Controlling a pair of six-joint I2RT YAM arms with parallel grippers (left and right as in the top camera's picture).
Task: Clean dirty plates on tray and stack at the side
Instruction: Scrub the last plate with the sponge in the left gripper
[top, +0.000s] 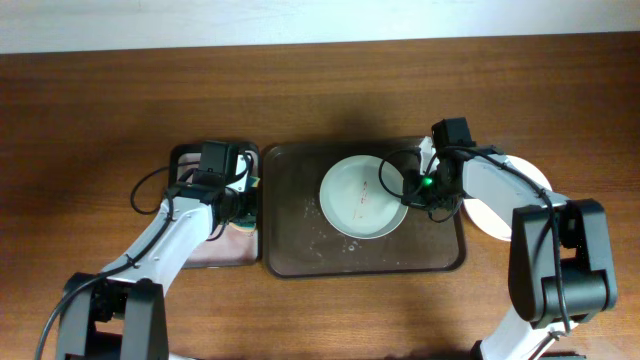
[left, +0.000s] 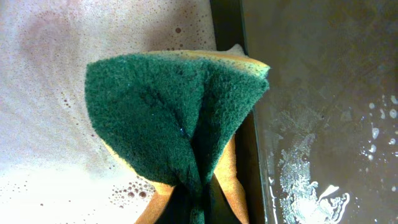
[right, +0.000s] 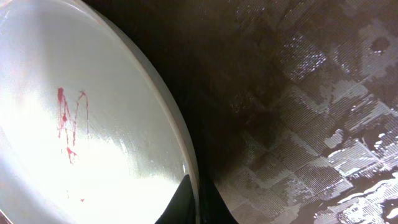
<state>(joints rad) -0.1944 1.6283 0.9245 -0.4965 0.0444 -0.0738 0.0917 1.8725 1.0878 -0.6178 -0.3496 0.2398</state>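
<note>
One dirty plate, white with red streaks at its centre, lies on the dark brown tray. My right gripper is shut on the plate's right rim. In the right wrist view the fingers pinch the rim of the plate above the wet tray floor. My left gripper is shut on a green and yellow sponge. It holds the sponge folded over the right edge of a small tray of soapy water.
The small black-rimmed tray lies left of the brown tray, which shows wet with foam in the left wrist view. Plain white plates lie on the table right of the tray, partly under my right arm.
</note>
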